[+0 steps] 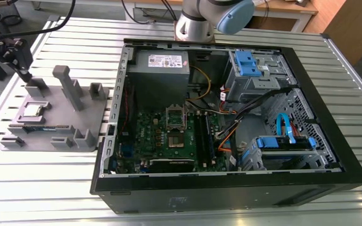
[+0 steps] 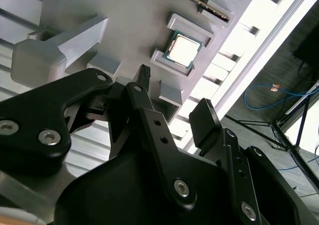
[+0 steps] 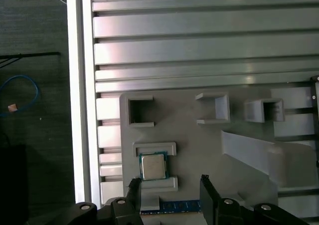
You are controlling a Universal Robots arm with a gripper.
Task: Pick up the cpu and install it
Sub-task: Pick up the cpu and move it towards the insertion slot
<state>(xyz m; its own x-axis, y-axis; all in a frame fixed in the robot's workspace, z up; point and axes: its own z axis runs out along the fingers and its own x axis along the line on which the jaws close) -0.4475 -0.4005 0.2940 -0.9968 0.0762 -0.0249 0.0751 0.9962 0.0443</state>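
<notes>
Fingers of the gripper [image 2: 174,94] spread apart, empty. The cpu [image 2: 183,49] lies flat in its recess on the grey tray [image 1: 52,115], on the desk [image 1: 43,188] beside the open computer case [image 1: 231,188]. It sits beyond the fingertips, untouched. It is square, with no long axis. In the first wrist view it is nearer one finger [image 3: 133,187].

Robotics lab or workshop: ribbed aluminium bench [image 1: 36,188], open desktop computer case [image 1: 200,197] with bare motherboard [image 1: 162,136], grey fixture tray [image 1: 64,115], robot arm [image 1: 209,19] behind, wooden desk [image 1: 282,5] beyond, dark floor [image 3: 45,25].
</notes>
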